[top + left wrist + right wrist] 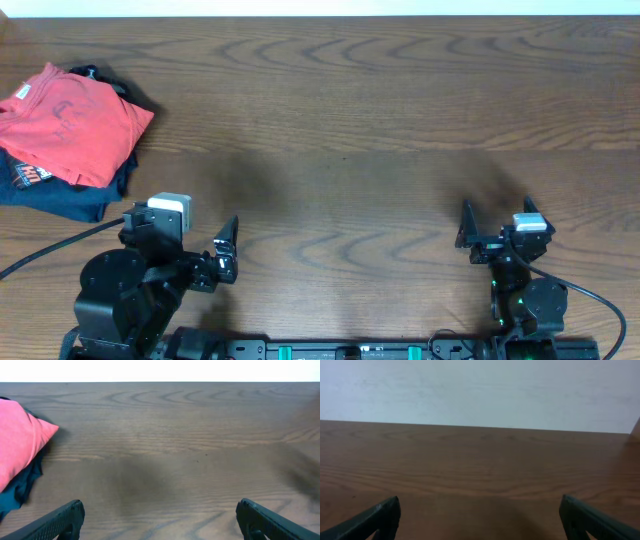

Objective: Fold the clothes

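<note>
Coral T-shirt (75, 125) is way out at the far left corner of the table (350, 120), and it looks like a compact bundle, not a spread-out shirt. It lies on top of a dark navy garment (60, 200), which pokes out under its near and left edges. A bit of printed lettering shows at the near-left edge, too small to read. The left wrist view catches one pink corner of the shirt at its left border, with dark cloth tucked beneath.

Moving right, the left gripper (160, 510) hovers high over bare wood near the front edge, jaws spread wide, nothing between them, well apart from the pile. The middle of the table shows wood grain and soft shadows only.

Further right, the right gripper (479, 507) is parted just as wide, holding nothing, facing the far wall, and it is the furthest thing from the shirt.

My read is that the folding looks essentially done. The shirt is gathered into a stack-sized packet and neither arm is engaged. Its outline is a little uneven, so at most a tidy-up of the edges could remain.
</note>
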